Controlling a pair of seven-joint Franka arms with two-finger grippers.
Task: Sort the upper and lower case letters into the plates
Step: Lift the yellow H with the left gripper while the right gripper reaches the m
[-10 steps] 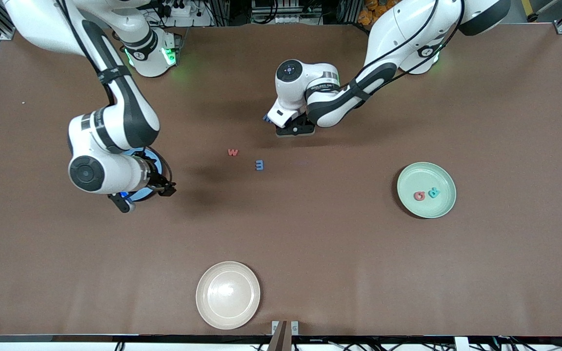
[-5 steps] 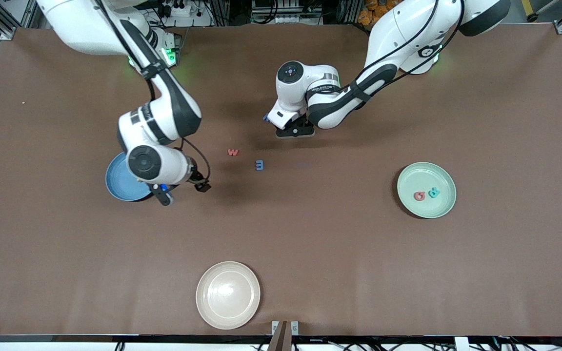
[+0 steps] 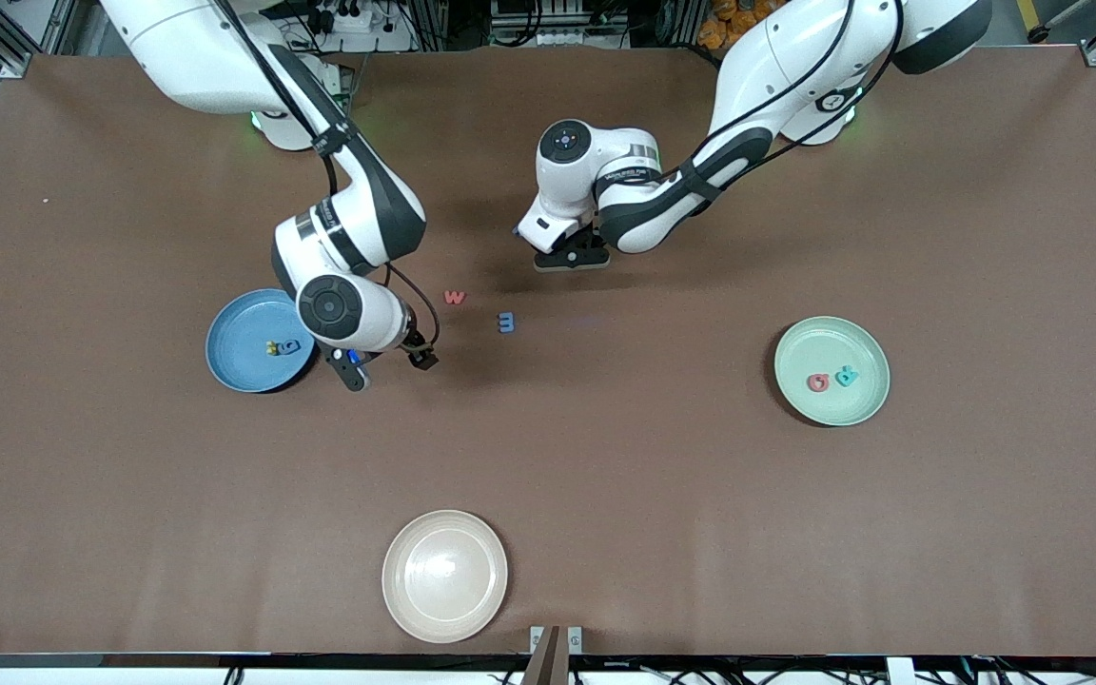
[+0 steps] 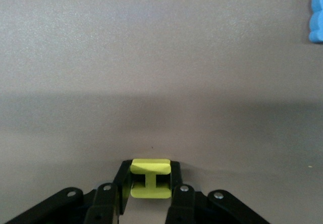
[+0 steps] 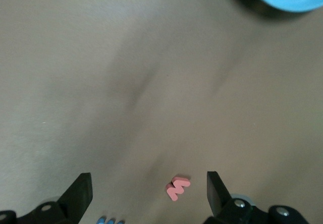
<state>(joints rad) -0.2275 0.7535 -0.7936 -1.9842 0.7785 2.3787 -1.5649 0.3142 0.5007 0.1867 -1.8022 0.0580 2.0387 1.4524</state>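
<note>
Closure came first: over the last second the left gripper (image 3: 572,257) drew its fingers in, and in its wrist view they were pinching the yellow letter (image 4: 150,179) low at the table (image 3: 700,495), at about two o'clock from the pink W (image 3: 454,297). The right gripper (image 3: 387,365), fingers spread and empty, had swung off the blue plate (image 3: 234,328), baring two letters (image 3: 282,347) in it, and hung at seven o'clock from the W. We judged a lift and a carry due next. The blue letter (image 3: 506,322) lay loose; two more (image 3: 831,381) sat in the mint plate (image 3: 852,347). The brown table looked matt; the cream plate (image 3: 444,576) sat at six, with frames and cables at twelve.
</note>
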